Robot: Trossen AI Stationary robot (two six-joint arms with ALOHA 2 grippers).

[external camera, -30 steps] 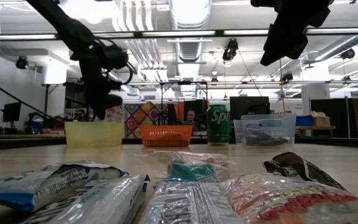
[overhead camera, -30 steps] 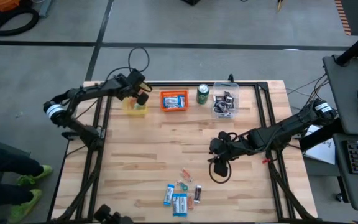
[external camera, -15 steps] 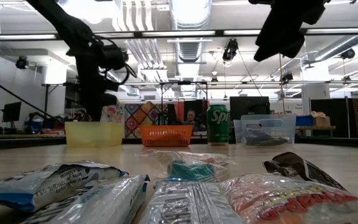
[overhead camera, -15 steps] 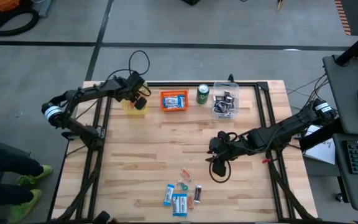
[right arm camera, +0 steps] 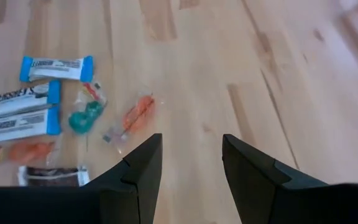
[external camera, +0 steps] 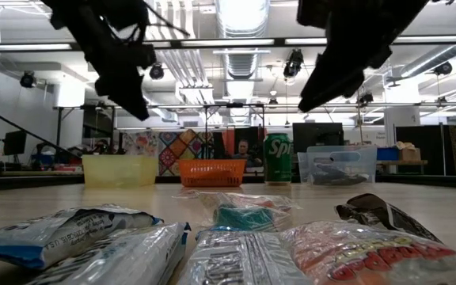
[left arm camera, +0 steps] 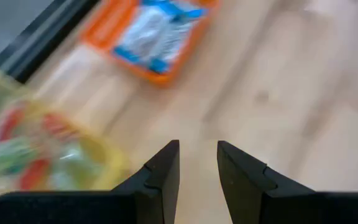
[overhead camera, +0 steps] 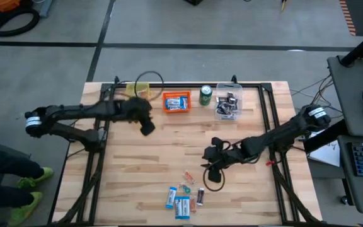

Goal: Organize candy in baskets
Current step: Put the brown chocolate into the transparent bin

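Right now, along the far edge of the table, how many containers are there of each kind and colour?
Yellow basket: 1
Orange basket: 1
Clear basket: 1
Green soda can: 1
Total: 4

One camera looks straight down on the whole desk [overhead camera: 169, 145]. Another sits at desk level, close behind the loose candy [external camera: 236, 237], facing the orange basket [external camera: 211, 172]. Each wrist camera looks down close at the desk; the left shares that basket.
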